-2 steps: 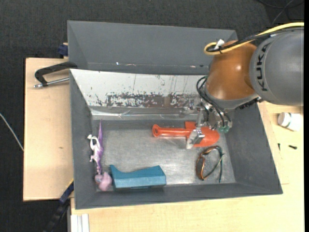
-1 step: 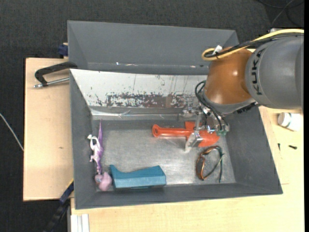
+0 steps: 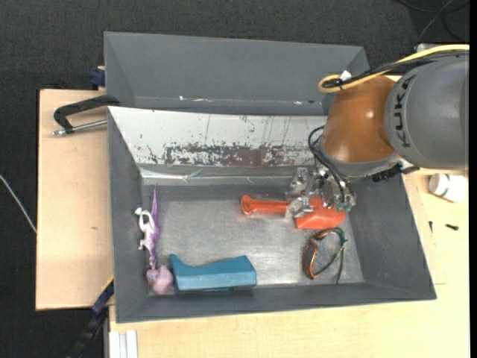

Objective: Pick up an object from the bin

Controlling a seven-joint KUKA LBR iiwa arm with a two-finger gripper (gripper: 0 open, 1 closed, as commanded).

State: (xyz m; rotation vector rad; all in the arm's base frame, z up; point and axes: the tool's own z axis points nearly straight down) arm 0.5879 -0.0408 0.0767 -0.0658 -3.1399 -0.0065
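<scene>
one orange tool (image 3: 264,206) lies in the middle of the bin (image 3: 124,222), near the back wall. see it?

yes. its fat end is right under the claw (image 3: 319,194), over on the right side.

is the claw pinching it?

i cannot tell if the claw is spread or pinching. it sits right on that fat end.

what else is close?

a loop of black and orange wire (image 3: 324,253) just in front of it. a blue block (image 3: 212,272) and a purple toy (image 3: 151,237) lie far off on the left.
</scene>
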